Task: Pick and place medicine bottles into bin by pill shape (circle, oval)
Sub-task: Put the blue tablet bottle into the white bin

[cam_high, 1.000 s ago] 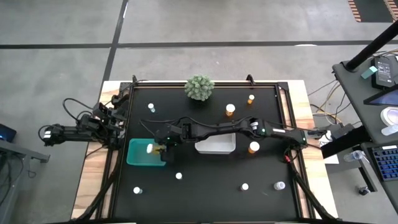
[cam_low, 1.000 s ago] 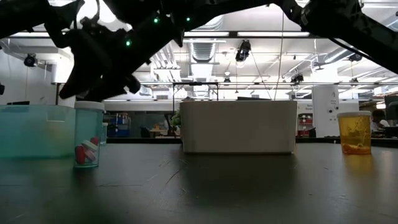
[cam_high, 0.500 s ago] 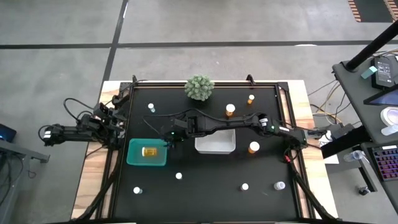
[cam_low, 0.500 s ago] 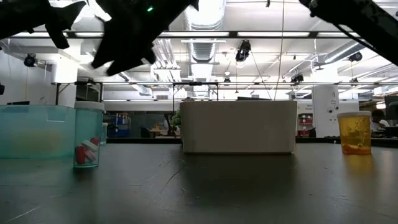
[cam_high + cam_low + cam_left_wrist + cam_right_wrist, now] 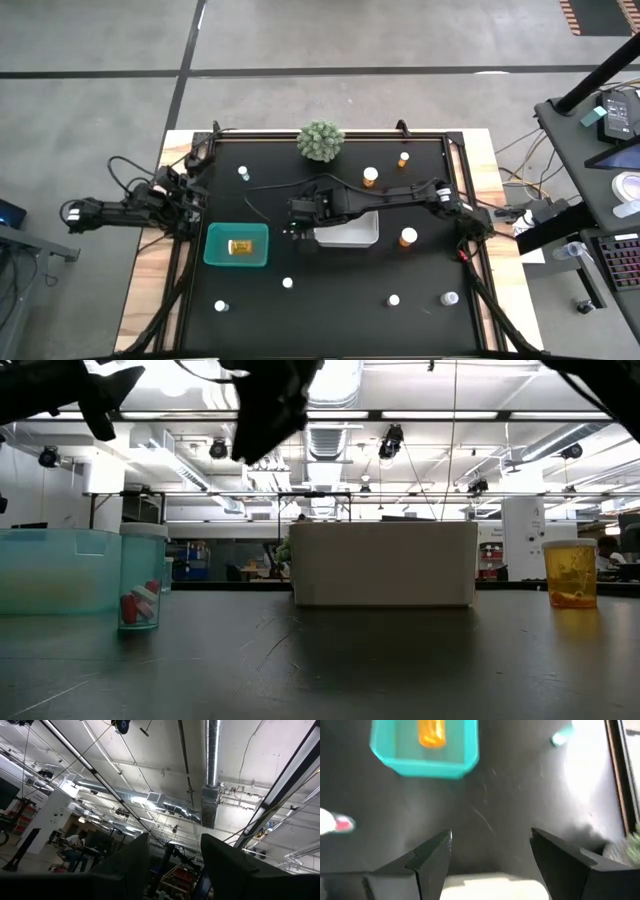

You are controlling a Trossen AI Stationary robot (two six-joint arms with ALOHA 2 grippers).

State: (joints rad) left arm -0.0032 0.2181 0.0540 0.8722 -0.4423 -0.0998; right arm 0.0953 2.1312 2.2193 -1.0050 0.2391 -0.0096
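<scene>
A teal bin left of centre holds one amber bottle lying on its side; the right wrist view shows the same bin and bottle. A white bin stands mid-table. My right gripper hangs open and empty between the two bins, above the table. Other white-capped bottles stand apart: two amber ones and a clear one with red pills. My left gripper is folded back at the left edge, open, pointing up at the ceiling.
A green spiky ball plant sits at the far edge. More small bottles stand at the far left, the far right and along the near side. The right arm spans the table above the white bin.
My right gripper has risen and drawn back from over the teal bin toward the table's right, tipping more steeply downward. The amber bottle that was at its fingertips over the bin now lies on its side inside the bin.
</scene>
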